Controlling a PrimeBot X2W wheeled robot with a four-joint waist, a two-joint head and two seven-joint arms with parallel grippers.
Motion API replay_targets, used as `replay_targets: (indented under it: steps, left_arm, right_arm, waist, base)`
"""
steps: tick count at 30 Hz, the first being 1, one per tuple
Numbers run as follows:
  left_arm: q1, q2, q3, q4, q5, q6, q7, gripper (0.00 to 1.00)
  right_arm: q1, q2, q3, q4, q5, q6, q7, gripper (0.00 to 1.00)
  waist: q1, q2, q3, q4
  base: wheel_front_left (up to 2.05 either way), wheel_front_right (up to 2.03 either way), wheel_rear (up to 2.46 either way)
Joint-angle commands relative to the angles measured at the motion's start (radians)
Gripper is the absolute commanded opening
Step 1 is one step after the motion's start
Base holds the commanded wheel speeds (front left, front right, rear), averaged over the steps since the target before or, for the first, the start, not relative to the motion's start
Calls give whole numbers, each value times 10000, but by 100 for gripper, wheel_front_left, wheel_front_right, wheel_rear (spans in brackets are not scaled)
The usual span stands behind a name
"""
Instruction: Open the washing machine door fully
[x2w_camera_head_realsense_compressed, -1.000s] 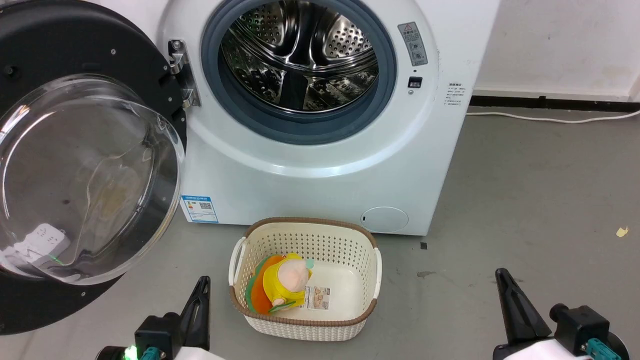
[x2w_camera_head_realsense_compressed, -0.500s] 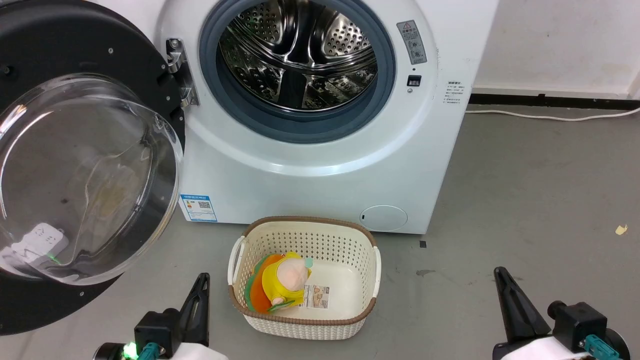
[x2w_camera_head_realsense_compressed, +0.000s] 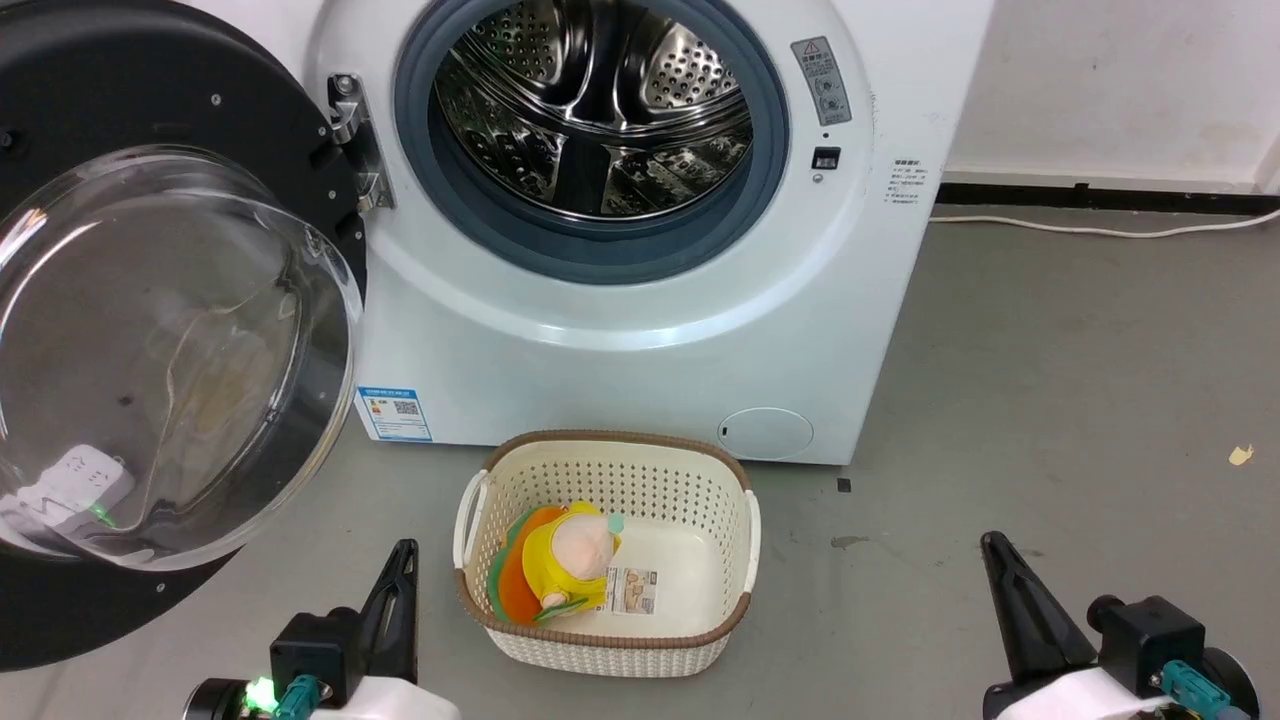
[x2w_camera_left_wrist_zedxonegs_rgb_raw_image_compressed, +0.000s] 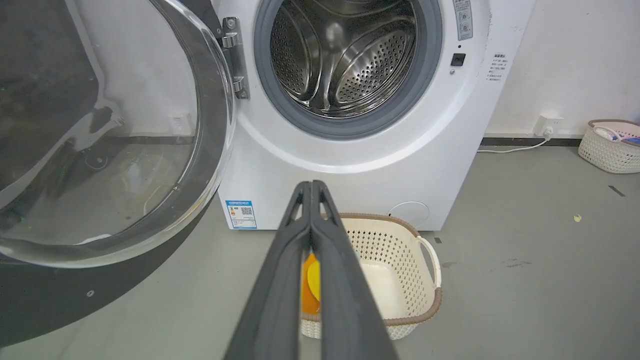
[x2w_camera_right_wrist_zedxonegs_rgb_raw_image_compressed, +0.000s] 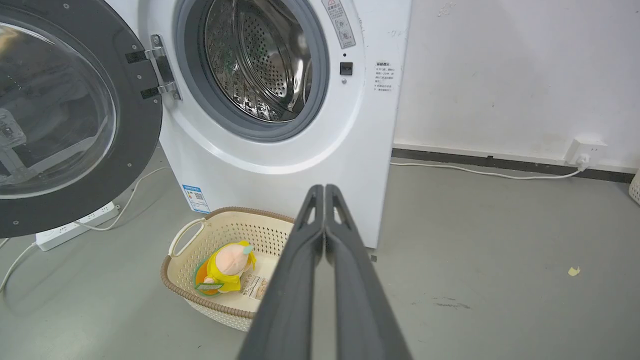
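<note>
The left gripper has its two long dark fingers pressed flat together, with nothing between them. The right gripper is the same: fingers clenched, holding nothing. Both hang low over the grey floor, well apart from the door. Between them sits a cream basket with a yellow plush toy lying in it, just in front of the washing machine.

The washing machine door hangs on a metal hinge at the left of the round opening. It is swung out wide to the robot's left, with its glass bowl bulging toward the robot. The shiny steel drum is in plain sight.

The door looks open about as far as it goes, so the job seems done or nearly done. It is big and stiff, likely heavy, and turns only on its hinge. The glass looks slippery and could break, so it is a bad place to press. The black ring is safer, best at the edge far from the hinge, which is cut off at the side of the head view. A slow push with shut fingers would likely do.
</note>
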Motion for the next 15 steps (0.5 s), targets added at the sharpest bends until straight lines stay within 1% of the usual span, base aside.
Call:
replay_targets:
  steps: [1,15]
  left_arm:
    - [-137,-60,78,-79,120,-46,78,0]
    - [-184,-201,285,-252,368,-139,362,0]
  right_arm:
    - [-189,13,-12,-93,-98,4,55,0]
    - [-247,16,-19,-249,-257,5,342,0]
  waist:
    - [-1,0,4,-3]
    - [-1,0,45,-31]
  base:
    - [0,0,0]
    - [0,0,0]
